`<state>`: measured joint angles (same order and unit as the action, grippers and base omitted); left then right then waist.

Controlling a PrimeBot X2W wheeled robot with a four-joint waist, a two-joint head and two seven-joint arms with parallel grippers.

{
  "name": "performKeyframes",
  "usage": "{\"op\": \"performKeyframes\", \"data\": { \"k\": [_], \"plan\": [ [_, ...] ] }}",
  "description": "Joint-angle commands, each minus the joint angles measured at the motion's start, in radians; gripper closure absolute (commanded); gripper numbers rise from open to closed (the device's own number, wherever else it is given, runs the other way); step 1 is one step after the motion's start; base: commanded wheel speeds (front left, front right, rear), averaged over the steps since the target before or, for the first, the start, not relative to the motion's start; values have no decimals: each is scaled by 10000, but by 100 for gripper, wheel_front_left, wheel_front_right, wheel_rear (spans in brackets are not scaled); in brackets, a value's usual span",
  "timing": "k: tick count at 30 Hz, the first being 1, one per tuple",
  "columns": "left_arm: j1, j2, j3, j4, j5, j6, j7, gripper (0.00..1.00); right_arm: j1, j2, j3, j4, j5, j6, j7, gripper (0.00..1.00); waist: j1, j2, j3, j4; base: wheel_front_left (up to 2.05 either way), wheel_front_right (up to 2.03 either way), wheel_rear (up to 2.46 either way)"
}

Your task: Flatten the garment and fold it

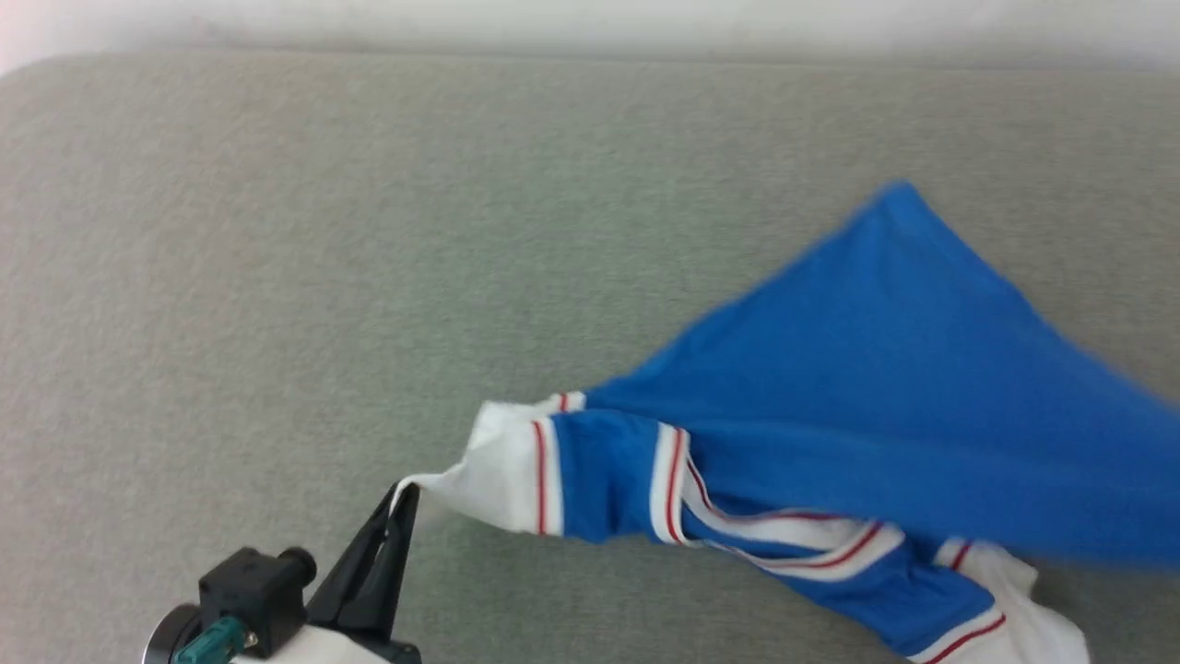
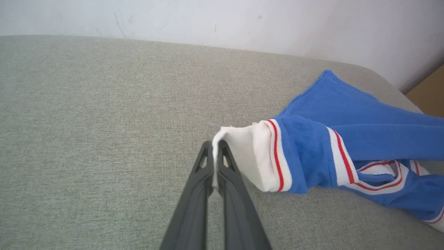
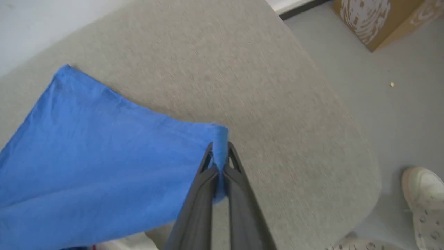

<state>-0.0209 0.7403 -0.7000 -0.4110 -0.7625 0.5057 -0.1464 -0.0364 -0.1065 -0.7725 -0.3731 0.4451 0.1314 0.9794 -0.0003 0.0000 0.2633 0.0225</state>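
My left gripper (image 2: 215, 146) was closed tight on the garment (image 1: 876, 369), its two dark fingers pinching the edge of a white sleeve (image 2: 249, 159) at the lower left of the head view. My right gripper (image 3: 219, 147) was likewise clamped on the garment, biting a fold of plain blue cloth at the shirt's other end, as the right wrist view showed.

Between the two grips the royal-blue jersey was drawn out over the right half of the grey-green fabric surface (image 1: 277, 277), bunched rather than flat. I could not tell how much of it rested there. Just past the held sleeve ran a band of red-and-white striped trim (image 2: 276, 156), then a blue panel, then another striped band that curved away along a blue fold. A second white sleeve (image 1: 1032, 618) trailed at the lower right of the head view. One blue corner (image 1: 899, 198) of the body pointed toward the far edge of the surface, where a pale wall (image 2: 208, 21) rose behind it.

Off the rounded end of the surface, on a grey floor (image 3: 364, 86), stood a cardboard box (image 3: 378, 17) with a pale printed pattern, cut off by the frame. I could not tell what it held. A person's pale shoe (image 3: 425, 198) stood on the floor near that end.
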Motion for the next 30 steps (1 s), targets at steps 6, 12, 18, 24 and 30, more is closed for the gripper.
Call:
{"op": "performKeyframes", "data": {
  "k": [6, 12, 18, 24, 30],
  "plan": [
    [373, 50, -12, 221, -239, -5, -93, 100, 2180, 551, 200, 1120, 463, -7, -941, 100, 3, 0, -409, -613, 0, 0, 0],
    [335, -27, -47, 394, -357, -123, -60, 100, 2355, 560, 1561, 3965, 537, -7, -3190, 100, 3, 0, -539, -715, 0, 0, 0],
    [99, -114, -90, 451, -323, -269, -50, 100, 1728, 553, 2246, 4218, -142, -7, -4821, 0, 3, 0, -566, -622, 0, 0, 0],
    [6, -224, -70, 388, -248, -256, -198, 100, 1227, -123, 2495, 604, 259, -7, -3777, 0, 3, 0, -421, -410, 0, 0, 0],
    [-404, -533, -251, 415, -24, -394, -255, 100, -694, -1387, 3346, -971, 20, -7, -2293, 0, 3, 0, 26, 22, 0, 0, 0]
  ]
}}
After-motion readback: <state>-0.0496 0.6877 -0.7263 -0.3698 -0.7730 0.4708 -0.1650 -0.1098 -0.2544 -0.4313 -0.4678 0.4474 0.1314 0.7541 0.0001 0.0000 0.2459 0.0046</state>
